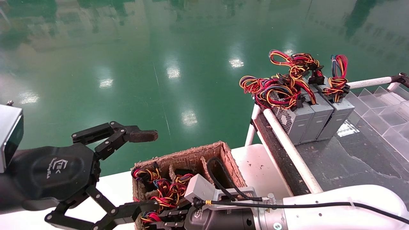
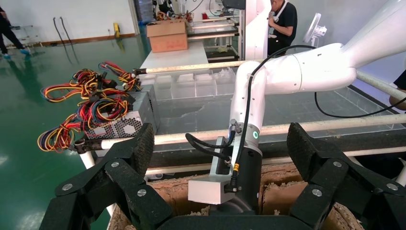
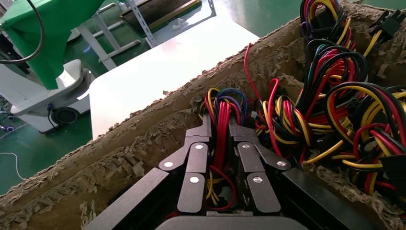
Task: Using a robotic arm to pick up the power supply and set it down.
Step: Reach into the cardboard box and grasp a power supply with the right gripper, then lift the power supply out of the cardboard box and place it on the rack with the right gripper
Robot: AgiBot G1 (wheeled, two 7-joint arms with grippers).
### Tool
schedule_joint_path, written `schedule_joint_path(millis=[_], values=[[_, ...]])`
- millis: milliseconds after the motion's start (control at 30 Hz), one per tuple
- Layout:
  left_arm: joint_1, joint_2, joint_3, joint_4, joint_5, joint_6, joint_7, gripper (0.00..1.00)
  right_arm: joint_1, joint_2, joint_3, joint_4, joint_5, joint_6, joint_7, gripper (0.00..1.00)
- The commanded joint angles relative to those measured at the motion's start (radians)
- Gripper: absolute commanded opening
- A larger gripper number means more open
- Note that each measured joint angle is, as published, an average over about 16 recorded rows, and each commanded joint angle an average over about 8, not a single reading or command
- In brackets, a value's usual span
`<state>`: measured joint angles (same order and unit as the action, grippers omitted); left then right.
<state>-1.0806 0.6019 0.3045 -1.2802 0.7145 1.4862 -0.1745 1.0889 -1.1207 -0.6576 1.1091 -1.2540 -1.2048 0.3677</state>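
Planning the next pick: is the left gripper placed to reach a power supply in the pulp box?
Probably not yet. The left gripper hangs open beside the pulp box, and the right gripper already sits in the slot, shut on a power supply's wires.

1. Lower left of the head view: black left claw (image 1: pixel 105 179), linkage fingers with silver screws, white logo on rounded palm.
2. Bottom right: right claw (image 3: pixel 221 132) black; white arm segment, silver collar, black cable.

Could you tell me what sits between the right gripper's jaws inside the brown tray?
In the right wrist view, the right gripper has its jaws closed around a bundle of red and yellow wires of a power supply in the fibre tray.
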Motion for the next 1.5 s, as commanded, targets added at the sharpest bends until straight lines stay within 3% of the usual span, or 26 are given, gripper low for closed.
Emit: schedule_joint_path(millis=[33, 533, 1500], values=[[0.0, 0.0, 0.0, 0.0, 0.0, 0.0, 0.0, 1.0, -0.002, 0.0, 0.001, -0.002, 0.003, -0.001, -0.004, 0.0], [0.0, 0.0, 0.001, 0.0, -0.001, 0.0, 0.0, 1.0, -0.026, 0.054, 0.084, 0.036, 0.142, -0.048, -0.064, 0.0], [0.0, -0.001, 0.002, 0.0, -0.001, -0.001, 0.001, 1.0, -0.024, 0.232, 0.305, 0.156, 0.441, -0.102, -0.067, 0.0]])
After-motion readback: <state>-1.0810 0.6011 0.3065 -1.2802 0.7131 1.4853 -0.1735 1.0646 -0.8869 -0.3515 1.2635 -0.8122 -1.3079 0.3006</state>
